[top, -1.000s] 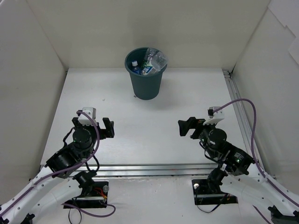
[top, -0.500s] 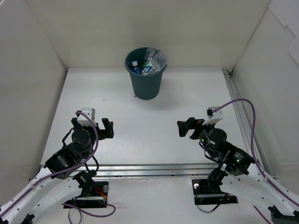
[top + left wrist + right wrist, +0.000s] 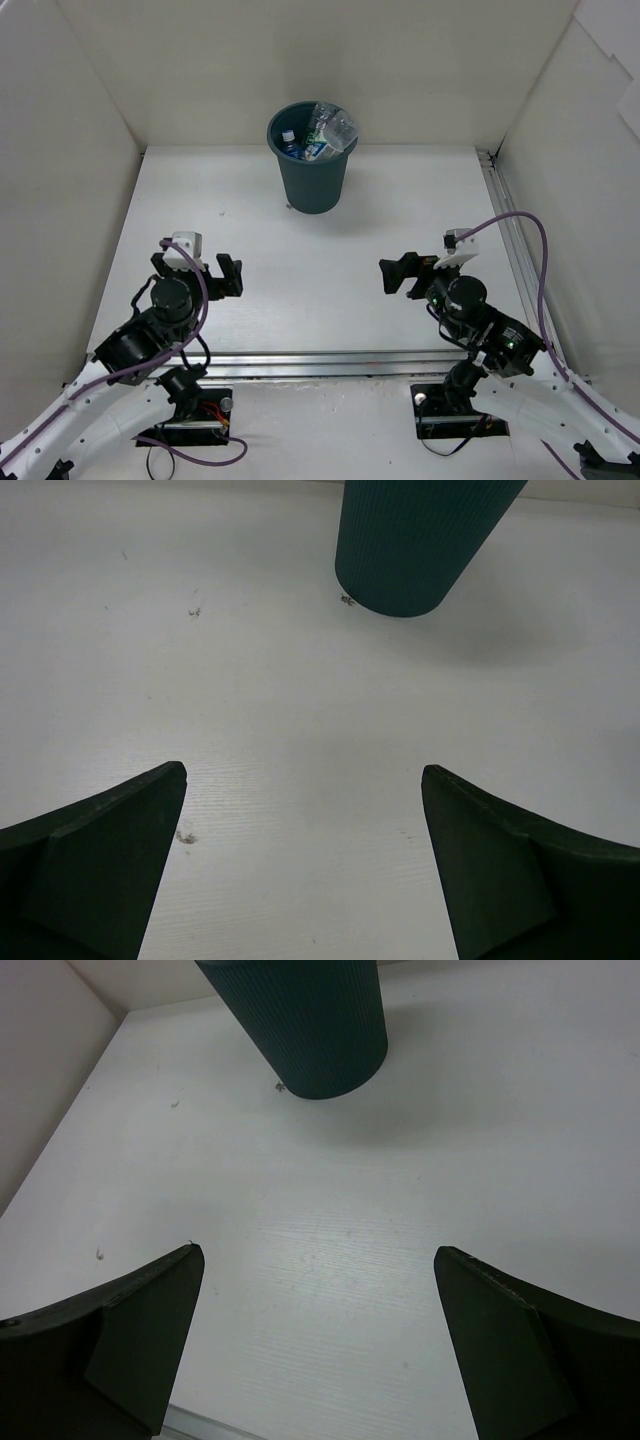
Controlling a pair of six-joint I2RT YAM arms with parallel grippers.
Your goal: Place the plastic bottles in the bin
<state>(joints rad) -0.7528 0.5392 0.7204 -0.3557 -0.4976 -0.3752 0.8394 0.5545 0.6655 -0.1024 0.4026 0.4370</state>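
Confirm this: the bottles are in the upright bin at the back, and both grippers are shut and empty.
Not shut: both are open. The wrist views show the left gripper and right gripper spread wide and empty. The bottles are in the upright bin at the back.

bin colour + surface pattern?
Dark teal bin with fine vertical ribbing down its wall; clearest in the left wrist view.

- A robotics lab test cell.
- Plain white panels wall in the white desk behind the bin and to both sides of it.
- Nearer than the bin, an aluminium rail crosses the desk.
- Bolted there, the left arm and right arm trail purple cables.
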